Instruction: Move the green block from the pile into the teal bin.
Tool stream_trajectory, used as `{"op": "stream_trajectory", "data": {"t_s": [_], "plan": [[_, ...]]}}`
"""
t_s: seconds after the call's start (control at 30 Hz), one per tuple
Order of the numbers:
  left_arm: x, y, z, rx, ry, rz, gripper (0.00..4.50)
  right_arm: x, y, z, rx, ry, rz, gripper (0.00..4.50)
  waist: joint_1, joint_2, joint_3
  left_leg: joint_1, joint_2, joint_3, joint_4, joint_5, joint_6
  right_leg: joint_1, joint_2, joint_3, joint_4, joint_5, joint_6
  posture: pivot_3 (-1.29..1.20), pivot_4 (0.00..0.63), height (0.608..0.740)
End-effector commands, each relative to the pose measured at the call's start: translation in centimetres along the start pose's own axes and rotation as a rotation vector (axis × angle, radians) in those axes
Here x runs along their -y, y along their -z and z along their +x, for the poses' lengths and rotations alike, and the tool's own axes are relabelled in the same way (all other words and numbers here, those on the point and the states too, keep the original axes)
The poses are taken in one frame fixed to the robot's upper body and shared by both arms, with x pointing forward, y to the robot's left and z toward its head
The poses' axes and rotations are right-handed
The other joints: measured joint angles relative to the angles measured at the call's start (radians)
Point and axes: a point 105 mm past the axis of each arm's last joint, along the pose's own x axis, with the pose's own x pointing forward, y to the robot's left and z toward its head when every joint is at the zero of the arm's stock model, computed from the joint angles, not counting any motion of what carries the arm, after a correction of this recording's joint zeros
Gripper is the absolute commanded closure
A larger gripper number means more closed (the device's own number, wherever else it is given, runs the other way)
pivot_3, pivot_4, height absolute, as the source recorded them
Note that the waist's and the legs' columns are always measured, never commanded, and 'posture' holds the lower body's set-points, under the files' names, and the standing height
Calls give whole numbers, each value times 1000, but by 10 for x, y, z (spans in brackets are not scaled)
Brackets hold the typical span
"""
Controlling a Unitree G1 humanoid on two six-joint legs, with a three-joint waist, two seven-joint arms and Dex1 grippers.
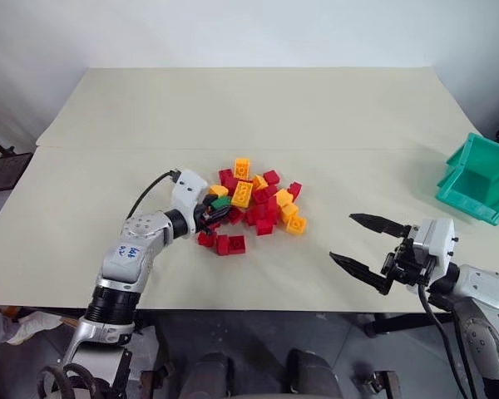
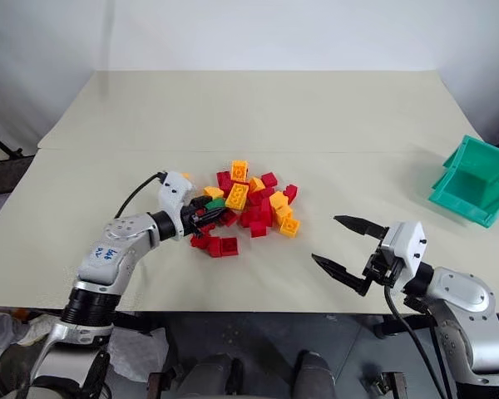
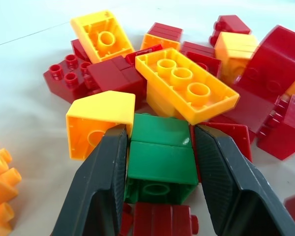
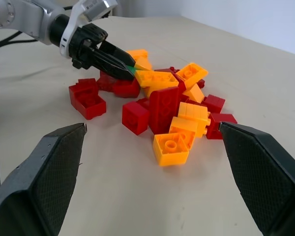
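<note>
Green block sitting between the left gripper fingers.
One finger is touching it; the right gripper is gaping wide, holding nothing.

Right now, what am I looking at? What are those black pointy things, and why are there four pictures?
It's a robot with two arms. Each ends in a gripper, two black fingers that pinch like tongs. Two pictures come from cameras on its head, looking down at a table. The other two come from cameras on its wrists, looking along the fingers. On the table lies a pile of red and yellow toy bricks, and a teal bin sits far off on the robot's right. The left gripper has its fingers on either side of the green block. The right gripper waits wide open, holding nothing.
</note>
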Motion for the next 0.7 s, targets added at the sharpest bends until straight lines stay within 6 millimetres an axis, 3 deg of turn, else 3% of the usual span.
{"op": "stream_trajectory", "data": {"t_s": [0.03,0.2,0.27,0.47,0.7], "plan": [[0,10,-4,-52,17,15,2795,-2,-13,0,33,-3,-50,0,-2,0,0,0,0,0,0,0,0,0,0,0,0,0,0,0,150,740],[-6,5,-9,-23,58,23,2795,-2,-13,0,29,-6,-53,0,-3,0,0,0,1,0,0,0,0,0,1,0,0,0,0,0,150,740],[-6,4,-11,-15,80,20,2089,-2,-13,1,30,-6,-52,0,-2,0,0,0,1,1,0,0,0,0,1,0,0,0,0,0,150,740],[-20,-1,-19,10,37,42,553,-2,-14,1,32,-3,-53,0,1,0,0,0,0,2,0,0,0,0,1,0,0,0,0,0,150,740],[-32,8,-30,-56,34,69,553,-2,-14,1,32,4,-53,0,0,0,0,-1,0,2,0,0,0,-1,1,0,0,0,0,0,150,740]]}}
